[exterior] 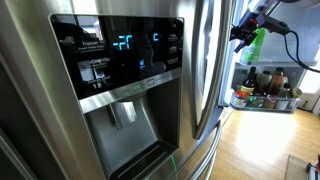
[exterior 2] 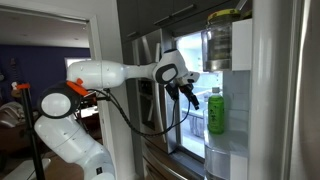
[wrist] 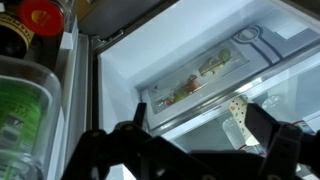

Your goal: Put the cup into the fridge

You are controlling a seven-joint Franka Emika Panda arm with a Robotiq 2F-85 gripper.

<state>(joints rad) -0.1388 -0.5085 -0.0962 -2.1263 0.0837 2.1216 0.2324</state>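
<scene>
In the wrist view my gripper (wrist: 200,128) is open, its two dark fingers wide apart in front of the open fridge (wrist: 200,45). The small white speckled cup (wrist: 238,116) sits on a glass shelf well beyond the fingers, touching neither. In both exterior views the gripper (exterior: 244,30) (exterior 2: 188,90) is in front of the lit fridge compartment (exterior 2: 190,60), and the cup is hidden there. The steel fridge door with its black panel, blue digits and dispenser (exterior: 120,60) fills an exterior view.
A green bottle (exterior 2: 216,112) (exterior: 258,45) stands on the door shelf right beside the gripper. A jar with a yellow lid (exterior 2: 222,30) stands higher up. Several bottles (exterior: 265,88) fill a lower door shelf. A clear drawer with food (wrist: 195,80) lies under the shelf.
</scene>
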